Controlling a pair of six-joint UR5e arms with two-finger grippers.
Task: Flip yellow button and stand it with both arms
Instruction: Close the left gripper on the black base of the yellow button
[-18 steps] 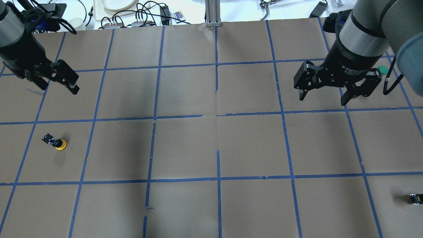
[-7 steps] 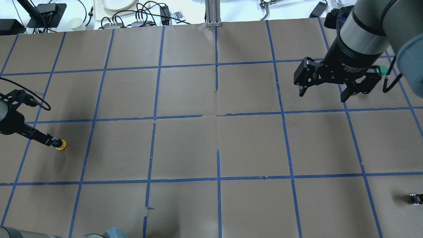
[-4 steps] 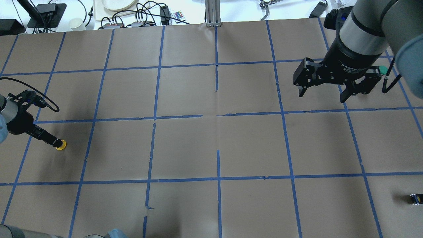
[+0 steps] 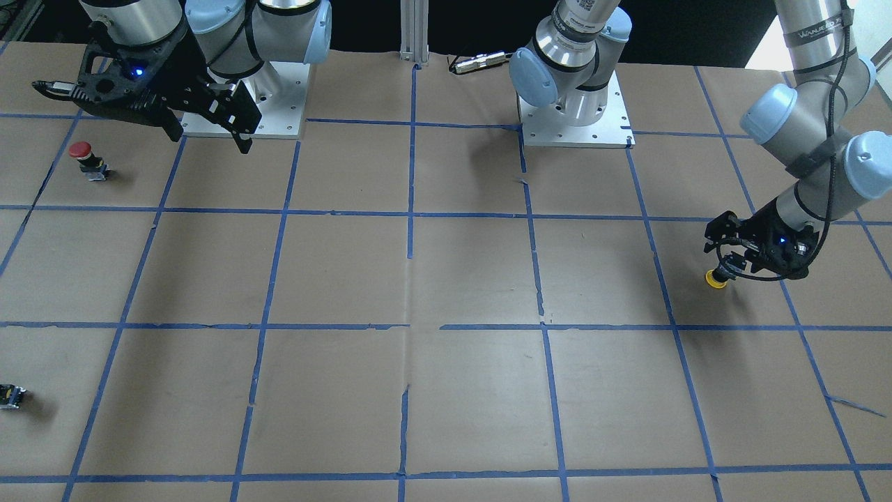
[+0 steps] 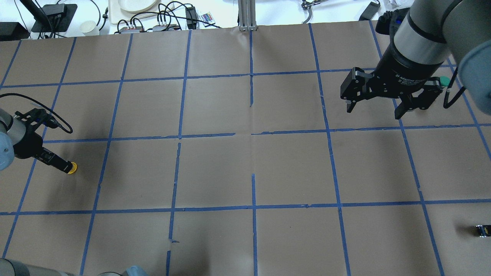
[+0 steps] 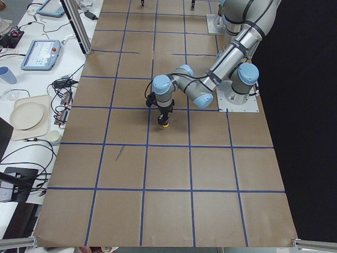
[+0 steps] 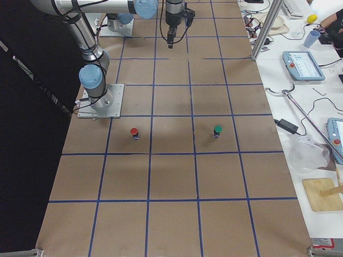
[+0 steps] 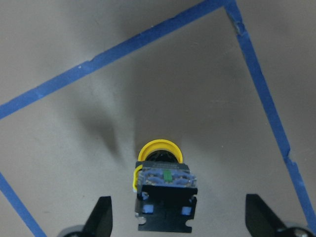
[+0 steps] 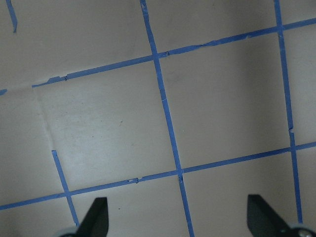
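The yellow button (image 8: 158,150) lies on its side on the brown paper, yellow cap pointing away from the wrist and blocky black-and-blue body (image 8: 165,197) toward it. My left gripper (image 8: 180,217) is open, low over the table, with its fingers above the body. In the overhead view the cap (image 5: 71,168) sticks out past the left gripper (image 5: 57,164) at the far left; in the front view the cap (image 4: 715,278) is at the right. My right gripper (image 5: 374,111) is open and empty, high at the back right.
A red-capped button (image 4: 81,150) stands near the right arm's base. A green-capped one (image 7: 217,129) stands close by, partly hidden behind the right gripper in the overhead view. A small dark block (image 5: 482,230) lies at the front right edge. Cables and plates lie beyond the table's far edge.
My left arm has come down from the back left to the yellow button, and its open fingers now hover above the body. The button has stayed in place. The right arm has barely moved.
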